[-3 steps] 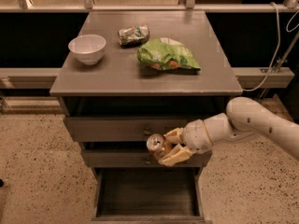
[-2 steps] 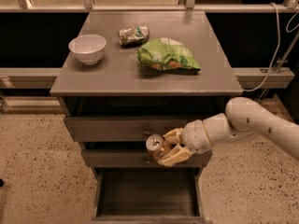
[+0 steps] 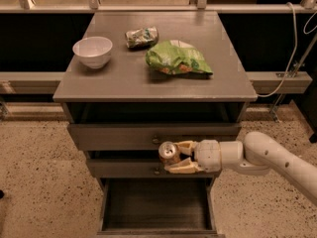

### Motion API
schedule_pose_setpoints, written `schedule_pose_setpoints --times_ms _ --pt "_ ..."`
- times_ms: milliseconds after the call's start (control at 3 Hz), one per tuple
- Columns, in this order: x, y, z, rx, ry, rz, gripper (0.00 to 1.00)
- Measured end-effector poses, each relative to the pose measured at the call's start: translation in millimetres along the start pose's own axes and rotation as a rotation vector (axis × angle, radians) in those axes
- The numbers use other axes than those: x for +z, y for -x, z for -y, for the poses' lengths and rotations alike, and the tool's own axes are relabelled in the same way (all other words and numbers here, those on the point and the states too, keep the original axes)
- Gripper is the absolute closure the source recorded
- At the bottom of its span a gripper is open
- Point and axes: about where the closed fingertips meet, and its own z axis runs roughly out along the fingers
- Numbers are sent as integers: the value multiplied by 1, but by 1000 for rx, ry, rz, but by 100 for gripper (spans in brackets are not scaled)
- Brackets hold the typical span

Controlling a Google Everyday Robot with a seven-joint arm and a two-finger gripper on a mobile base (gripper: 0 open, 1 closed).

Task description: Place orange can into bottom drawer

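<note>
One check: where is the small golden-orange metal drink can (image 3: 169,152)?

— You have it pinched between the fingers of the cream two-finger gripper (image 3: 172,157). It hangs in front of the middle grey drawer front (image 3: 124,168), above the open, dark bottom drawer (image 3: 105,209).

— How will it handle?

— Probably light, thin-walled and slick. Keep your hold across the body and squeeze gently, or you may dent it or let it slide.

— What differs from a second ago?

— The can and gripper have moved: they sit slightly lower, and the gripper has turned.
</note>
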Motion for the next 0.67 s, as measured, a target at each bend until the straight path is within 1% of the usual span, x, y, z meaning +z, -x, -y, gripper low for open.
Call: schedule_pose_setpoints --times_ms 333,667 --pt "2 -58 3 -60 -69 117 100" --pt "8 -142 -14 20 -37 161 100"
